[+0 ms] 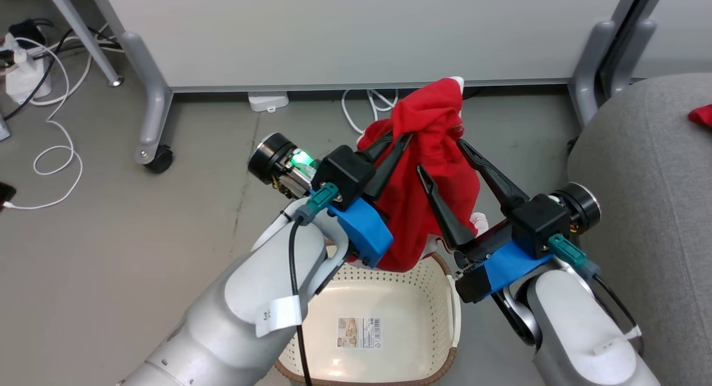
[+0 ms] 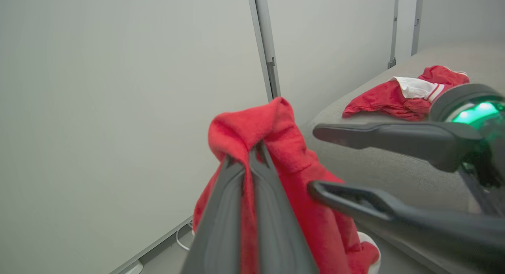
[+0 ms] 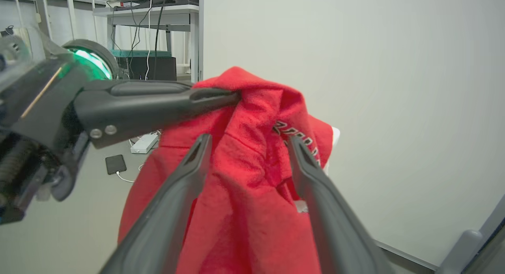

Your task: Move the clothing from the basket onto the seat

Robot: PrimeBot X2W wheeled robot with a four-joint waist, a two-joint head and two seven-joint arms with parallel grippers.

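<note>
The red jersey (image 1: 431,119) hangs in the air above the basket (image 1: 428,297), whose cream floor carries just a label. My left gripper (image 1: 401,138) is shut on a fold near the jersey's top; the left wrist view shows its fingers pinching the red cloth (image 2: 276,124). My right gripper (image 1: 442,158) is open, its fingers spread against the hanging cloth, which the right wrist view shows between them with black-and-white lettering (image 3: 292,134). The grey seat (image 1: 639,169) is at the right. The red shorts (image 2: 398,98) with white trim lie on it.
A pale partition panel on grey caster legs (image 1: 153,124) stands just behind the jersey. White cables (image 1: 55,147) and a power strip (image 1: 268,101) lie on the grey floor at left and under the panel. A phone (image 3: 115,164) lies on the floor.
</note>
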